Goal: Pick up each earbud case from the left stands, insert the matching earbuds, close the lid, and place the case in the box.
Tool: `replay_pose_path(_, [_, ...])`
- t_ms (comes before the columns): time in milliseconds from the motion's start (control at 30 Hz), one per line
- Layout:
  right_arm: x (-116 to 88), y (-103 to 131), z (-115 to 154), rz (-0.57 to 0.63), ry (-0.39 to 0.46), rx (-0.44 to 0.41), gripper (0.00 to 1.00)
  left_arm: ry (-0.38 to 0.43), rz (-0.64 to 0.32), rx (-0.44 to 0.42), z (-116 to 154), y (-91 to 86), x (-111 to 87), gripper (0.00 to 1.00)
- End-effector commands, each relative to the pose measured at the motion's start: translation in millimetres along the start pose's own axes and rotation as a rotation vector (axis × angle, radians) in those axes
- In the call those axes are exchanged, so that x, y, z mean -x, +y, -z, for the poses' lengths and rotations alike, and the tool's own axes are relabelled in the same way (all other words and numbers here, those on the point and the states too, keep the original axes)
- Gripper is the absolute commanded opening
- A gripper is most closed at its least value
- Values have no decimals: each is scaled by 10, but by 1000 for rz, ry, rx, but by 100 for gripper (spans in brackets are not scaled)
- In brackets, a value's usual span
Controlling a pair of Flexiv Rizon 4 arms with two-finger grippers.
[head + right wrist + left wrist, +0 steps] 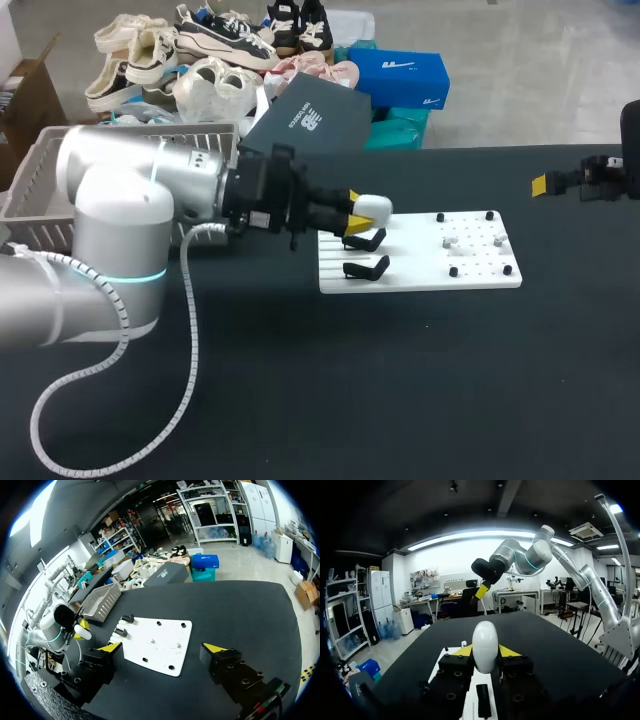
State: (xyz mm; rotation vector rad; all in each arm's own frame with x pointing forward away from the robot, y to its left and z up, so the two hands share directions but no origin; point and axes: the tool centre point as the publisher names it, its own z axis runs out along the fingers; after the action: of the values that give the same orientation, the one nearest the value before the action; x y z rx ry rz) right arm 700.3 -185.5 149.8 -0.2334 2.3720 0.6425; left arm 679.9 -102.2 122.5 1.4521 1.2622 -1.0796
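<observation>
My left gripper [362,216] is shut on a white, egg-shaped earbud case [374,207], holding it just above the two black stands [366,241] at the left end of the white board [420,272]. In the left wrist view the case [485,646] stands upright between the yellow tips of the left gripper [485,653], with a stand [482,705] below. Two small pale earbuds [451,241] lie among black pegs on the board. My right gripper [560,183] hangs open over the table's far right, well away from the board [160,640], with nothing between its fingers [114,647].
A grey slatted basket [35,190] sits at the table's back left, behind my left arm; it also shows in the right wrist view as the basket [102,597] beyond the board. The black tabletop [400,400] stretches wide in front of the board.
</observation>
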Motion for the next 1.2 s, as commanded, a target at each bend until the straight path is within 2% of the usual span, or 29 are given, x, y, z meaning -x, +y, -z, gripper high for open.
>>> replay_pose_path(33, [3, -10, -3, 1, 1, 4, 100, -3, 1, 40, -10, -136, 57, 0])
replay_pose_path(1200, [3, -10, -3, 1, 1, 4, 100, 4, 8, 30, -73, -167, 76, 0])
